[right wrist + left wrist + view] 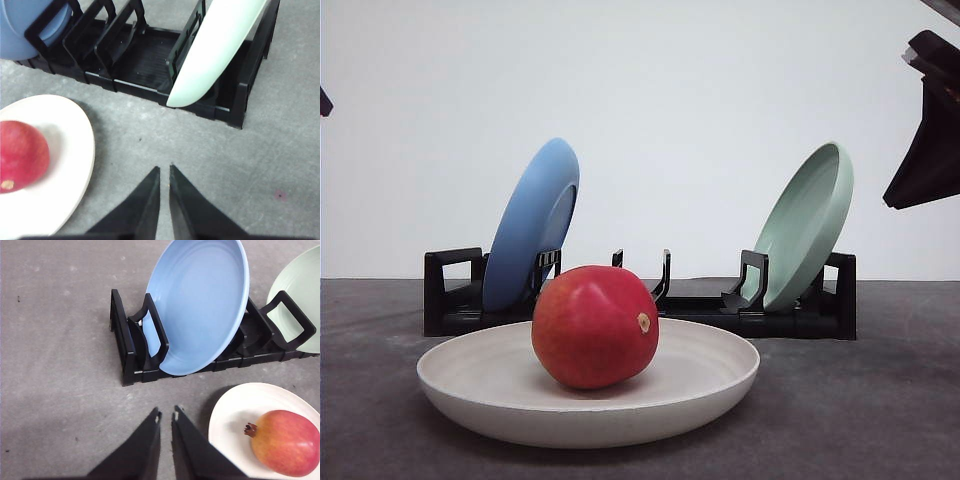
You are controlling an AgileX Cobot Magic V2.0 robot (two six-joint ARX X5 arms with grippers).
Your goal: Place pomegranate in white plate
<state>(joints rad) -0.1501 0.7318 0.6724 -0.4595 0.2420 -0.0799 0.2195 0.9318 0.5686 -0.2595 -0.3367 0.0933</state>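
Note:
The red pomegranate (595,326) lies on its side in the middle of the white plate (480,375), which rests flat on the grey table near the front. The fruit (285,442) and plate (235,410) also show in the left wrist view, with my left gripper (166,415) shut and empty over bare table to their left. In the right wrist view the pomegranate (21,155) sits on the plate (70,150), and my right gripper (164,169) is shut and empty over the table to the right of it. Part of the right arm (928,120) hangs high at the right.
A black dish rack (450,295) stands behind the white plate. A blue plate (532,222) leans upright in its left slots and a pale green plate (808,222) in its right slots. Grey table surface lies open on both sides of the white plate.

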